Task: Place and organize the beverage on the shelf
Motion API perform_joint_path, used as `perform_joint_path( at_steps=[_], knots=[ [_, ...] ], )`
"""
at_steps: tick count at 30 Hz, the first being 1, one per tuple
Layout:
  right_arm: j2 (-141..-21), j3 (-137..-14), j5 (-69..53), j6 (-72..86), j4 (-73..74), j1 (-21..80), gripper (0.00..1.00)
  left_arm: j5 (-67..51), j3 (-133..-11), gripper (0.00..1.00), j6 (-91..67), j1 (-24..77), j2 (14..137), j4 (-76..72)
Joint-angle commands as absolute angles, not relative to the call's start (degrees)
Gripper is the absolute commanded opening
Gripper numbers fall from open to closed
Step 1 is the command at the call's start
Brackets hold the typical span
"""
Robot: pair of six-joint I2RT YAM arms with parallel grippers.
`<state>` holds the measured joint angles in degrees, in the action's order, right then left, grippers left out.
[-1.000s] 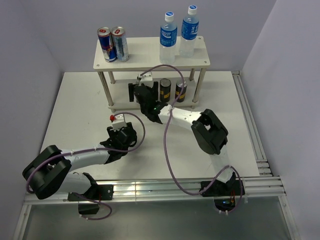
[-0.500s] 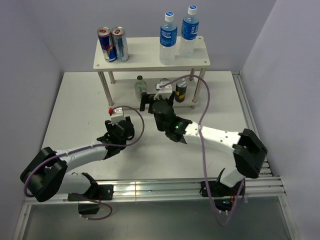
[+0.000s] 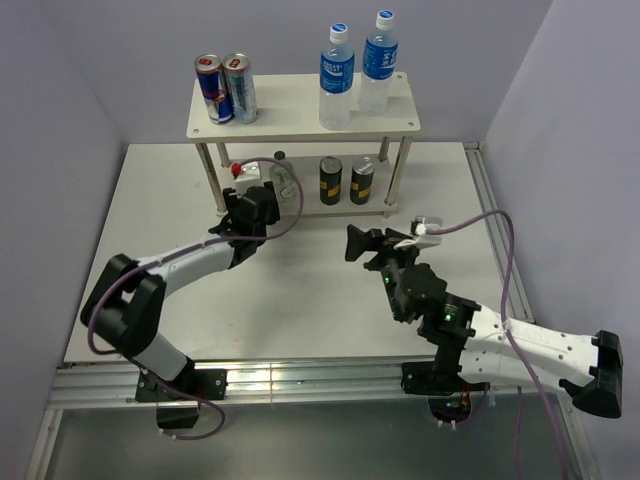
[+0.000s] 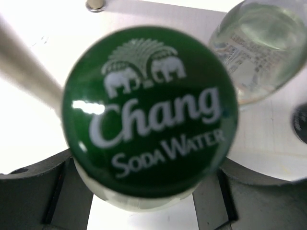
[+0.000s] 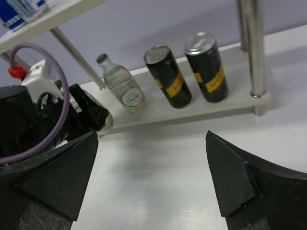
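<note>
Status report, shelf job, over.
Left gripper shut on small clear green-capped bottle at lower board of cream-white two-tier shelf. Right gripper open, empty. Matching bottle stands close.

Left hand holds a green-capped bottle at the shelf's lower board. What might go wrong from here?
1. The small clear green-capped bottle in the left hand sits close beside the other green-capped bottle on the lower board; setting it down may topple that one.
2. A thin round leg passes close by the hand; bumping it could shake the shelf.
</note>
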<state>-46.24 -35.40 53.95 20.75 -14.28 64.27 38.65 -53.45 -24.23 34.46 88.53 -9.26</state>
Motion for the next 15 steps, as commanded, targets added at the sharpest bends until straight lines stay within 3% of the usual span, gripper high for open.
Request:
perform_joint_path(
  at_steps=[1, 8, 15],
  knots=[
    [-40.71, -32.62, 59.59, 22.50, -8.54, 65.13, 1.00, 38.50, -62.04, 0.00, -20.66, 33.49, 91.92, -17.40],
    [-31.91, -30.94, 62.49, 23.11, -1.06, 65.04, 1.00, 39.55, -72.67, 0.00, -21.27, 31.82, 102.56, -14.86],
    [-28.48, -30.85, 63.02, 23.99, 2.55, 65.13, 1.00, 41.04, -73.83, 0.00, -22.24, 31.29, 104.76, -14.15]
  ],
)
